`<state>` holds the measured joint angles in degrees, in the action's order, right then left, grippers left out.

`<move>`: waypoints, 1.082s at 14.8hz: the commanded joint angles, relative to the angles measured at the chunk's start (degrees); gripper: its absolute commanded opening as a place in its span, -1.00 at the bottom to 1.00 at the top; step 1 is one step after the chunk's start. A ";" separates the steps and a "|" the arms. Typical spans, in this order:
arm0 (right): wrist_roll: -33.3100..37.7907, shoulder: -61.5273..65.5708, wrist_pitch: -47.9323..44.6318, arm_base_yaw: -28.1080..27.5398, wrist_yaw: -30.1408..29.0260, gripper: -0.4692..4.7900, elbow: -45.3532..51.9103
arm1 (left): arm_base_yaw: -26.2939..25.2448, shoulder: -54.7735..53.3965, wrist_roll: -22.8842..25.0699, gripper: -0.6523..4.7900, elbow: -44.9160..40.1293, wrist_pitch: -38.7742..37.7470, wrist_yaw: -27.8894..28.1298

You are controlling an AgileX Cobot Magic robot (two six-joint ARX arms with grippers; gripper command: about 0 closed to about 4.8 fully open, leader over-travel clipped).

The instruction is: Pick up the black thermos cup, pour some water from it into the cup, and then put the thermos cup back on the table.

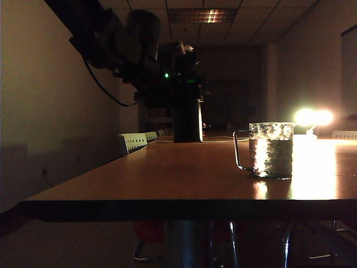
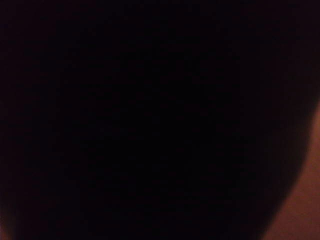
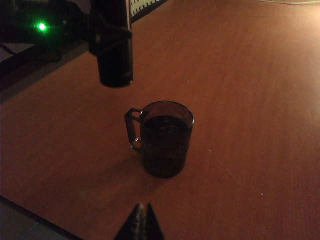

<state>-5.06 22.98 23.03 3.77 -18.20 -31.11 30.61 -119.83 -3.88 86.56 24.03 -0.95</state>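
Observation:
The black thermos cup (image 1: 187,121) stands upright in the grip of my left gripper (image 1: 179,89), left of centre and a little beyond the mug. In the right wrist view the thermos cup (image 3: 115,60) hangs beside and beyond the cup (image 3: 165,137), its base well above the wood, with the left gripper (image 3: 111,34) clamped round it. The cup (image 1: 271,149), a clear glass mug holding water, sits at the right with its handle toward the thermos. The left wrist view is almost wholly black. My right gripper (image 3: 142,212) hovers shut near the table's front edge, empty.
A bright lamp (image 1: 312,117) glares behind the mug at the far right. Pale perforated panels (image 1: 134,141) line the table's far left edge. The dark front edge (image 1: 184,209) runs across the bottom of the exterior view. The room is very dim.

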 commanded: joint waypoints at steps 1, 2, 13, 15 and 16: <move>-0.11 0.00 -0.98 -0.04 0.07 -0.84 -0.26 | 0.20 0.42 3.13 0.34 0.35 0.83 -8.04; -0.11 0.00 -0.98 -0.04 0.04 -0.84 -0.26 | 0.15 0.22 3.06 0.34 0.31 0.90 -8.04; -0.11 0.00 -0.96 -0.04 0.04 -0.84 -0.26 | -0.87 -3.67 3.85 0.38 0.26 5.88 -6.38; -0.13 0.02 -0.96 -0.04 0.07 -0.84 -0.26 | -0.92 -3.83 3.89 0.38 -0.07 5.81 -6.75; -0.11 0.04 -0.96 -0.04 0.07 -0.84 -0.26 | -0.92 -4.04 3.87 0.38 -0.04 6.05 -6.84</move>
<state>-5.06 22.98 23.05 3.77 -18.06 -31.14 29.65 -124.27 -0.23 86.15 27.24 -7.35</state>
